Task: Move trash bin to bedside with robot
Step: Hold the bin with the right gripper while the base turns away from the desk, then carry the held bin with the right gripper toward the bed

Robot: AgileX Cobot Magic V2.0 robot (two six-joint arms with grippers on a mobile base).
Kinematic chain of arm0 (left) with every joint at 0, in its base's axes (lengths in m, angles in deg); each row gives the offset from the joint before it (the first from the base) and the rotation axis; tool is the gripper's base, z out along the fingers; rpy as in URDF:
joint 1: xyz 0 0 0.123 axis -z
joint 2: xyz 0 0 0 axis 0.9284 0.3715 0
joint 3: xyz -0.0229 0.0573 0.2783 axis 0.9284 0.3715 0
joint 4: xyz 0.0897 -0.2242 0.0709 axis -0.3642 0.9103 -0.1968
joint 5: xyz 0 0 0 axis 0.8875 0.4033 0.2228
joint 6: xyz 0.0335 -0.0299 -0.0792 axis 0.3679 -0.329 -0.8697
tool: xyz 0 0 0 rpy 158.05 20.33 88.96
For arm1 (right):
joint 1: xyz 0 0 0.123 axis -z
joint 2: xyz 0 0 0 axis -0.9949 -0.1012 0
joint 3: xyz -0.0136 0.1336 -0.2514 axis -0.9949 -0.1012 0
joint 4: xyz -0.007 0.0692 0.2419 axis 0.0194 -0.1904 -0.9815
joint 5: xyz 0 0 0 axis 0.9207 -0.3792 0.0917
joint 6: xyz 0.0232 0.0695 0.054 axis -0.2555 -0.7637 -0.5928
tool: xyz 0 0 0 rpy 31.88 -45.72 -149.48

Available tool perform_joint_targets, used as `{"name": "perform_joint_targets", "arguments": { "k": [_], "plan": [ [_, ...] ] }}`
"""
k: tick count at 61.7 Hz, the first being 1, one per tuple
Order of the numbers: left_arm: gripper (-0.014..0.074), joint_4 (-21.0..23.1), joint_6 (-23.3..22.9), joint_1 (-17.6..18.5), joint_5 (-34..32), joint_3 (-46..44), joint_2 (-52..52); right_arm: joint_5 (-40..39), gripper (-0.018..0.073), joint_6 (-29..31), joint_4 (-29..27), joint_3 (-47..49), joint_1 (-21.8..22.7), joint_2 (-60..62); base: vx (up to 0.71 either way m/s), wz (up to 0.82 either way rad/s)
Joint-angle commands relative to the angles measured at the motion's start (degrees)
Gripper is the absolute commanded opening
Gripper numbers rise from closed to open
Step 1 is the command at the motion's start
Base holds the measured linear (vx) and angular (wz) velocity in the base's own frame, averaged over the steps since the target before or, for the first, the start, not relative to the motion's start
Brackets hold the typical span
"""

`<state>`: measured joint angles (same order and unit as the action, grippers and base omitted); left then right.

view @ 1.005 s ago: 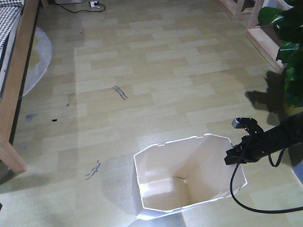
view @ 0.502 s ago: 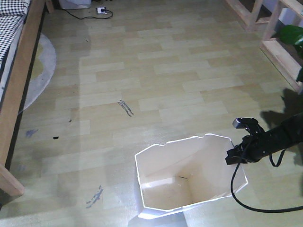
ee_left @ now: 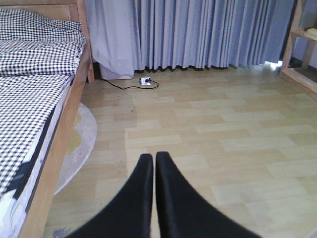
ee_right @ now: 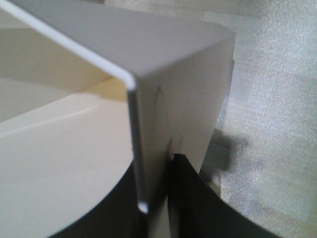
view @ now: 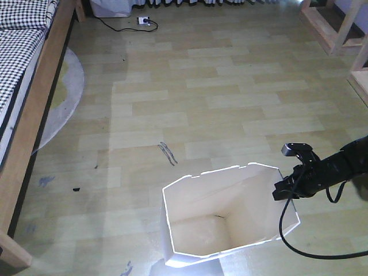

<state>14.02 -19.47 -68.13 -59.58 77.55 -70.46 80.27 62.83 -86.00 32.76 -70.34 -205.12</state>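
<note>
Pale plank floor (view: 230, 86) beneath upright trash bin (view: 198, 233), mouth skyward, rim clamped by right gripper (view: 285, 191); left gripper (ee_left: 153, 156) clenched, empty

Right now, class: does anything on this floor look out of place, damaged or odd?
Dark scuff marks streak the wooden floor beyond the trash bin, with smaller smudges near the bed. The bin itself stands upright.

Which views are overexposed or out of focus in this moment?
Front-facing view: sharp, but the trash bin rim is blown out white. Right wrist view: the bin wall is too close and soft, and the right gripper is blurred. Left wrist view: evenly lit, with the left gripper a black silhouette.
</note>
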Motion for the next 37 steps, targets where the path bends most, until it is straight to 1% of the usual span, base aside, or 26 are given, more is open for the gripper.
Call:
{"name": "perform_joint_targets", "arguments": {
  "k": [1, 37],
  "plan": [
    [-0.0006, 0.2, -0.3, 0.1, -4.0, 1.1, -0.9, 11.1, -0.0005, 0.2, -4.0, 0.9, 0.1, 4.3, 0.33, 0.09],
    [-0.0006, 0.2, -0.3, 0.1, -4.0, 1.1, -0.9, 11.1, -0.0005, 0.2, -4.0, 0.9, 0.1, 4.3, 0.33, 0.04]
  ]
}}
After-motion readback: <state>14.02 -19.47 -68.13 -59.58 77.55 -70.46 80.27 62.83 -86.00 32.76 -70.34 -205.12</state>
